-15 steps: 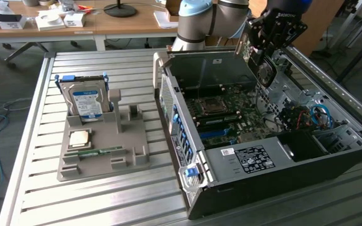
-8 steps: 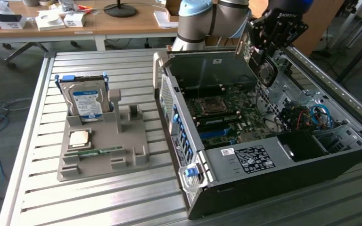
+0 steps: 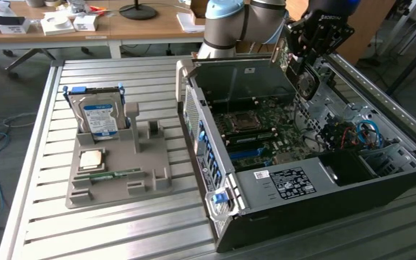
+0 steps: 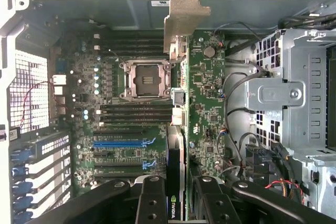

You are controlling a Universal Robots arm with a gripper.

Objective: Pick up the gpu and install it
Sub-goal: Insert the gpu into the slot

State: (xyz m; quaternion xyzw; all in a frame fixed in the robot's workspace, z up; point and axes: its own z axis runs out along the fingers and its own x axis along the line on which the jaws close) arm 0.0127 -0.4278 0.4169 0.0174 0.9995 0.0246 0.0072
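My gripper (image 3: pixel 318 39) is shut on the gpu (image 3: pixel 300 73) and holds it over the far end of the open computer case (image 3: pixel 280 187). In the wrist view the gpu (image 4: pixel 205 103) runs away from the black fingers (image 4: pixel 151 200), its green board on edge and its silver bracket (image 4: pixel 185 11) at the far end. The card hangs above the motherboard (image 4: pixel 131 119), apart from it, beside the empty CPU socket (image 4: pixel 144 80). Blue expansion slots (image 4: pixel 123 142) lie on the board below.
A grey fixture tray (image 3: pixel 117 187) at the exterior view's left holds a hard drive (image 3: pixel 99 116), a CPU chip (image 3: pixel 92 158) and a memory strip (image 3: pixel 106 174). Drive cages and cables (image 4: pixel 294 108) crowd one side of the case. Desks stand behind.
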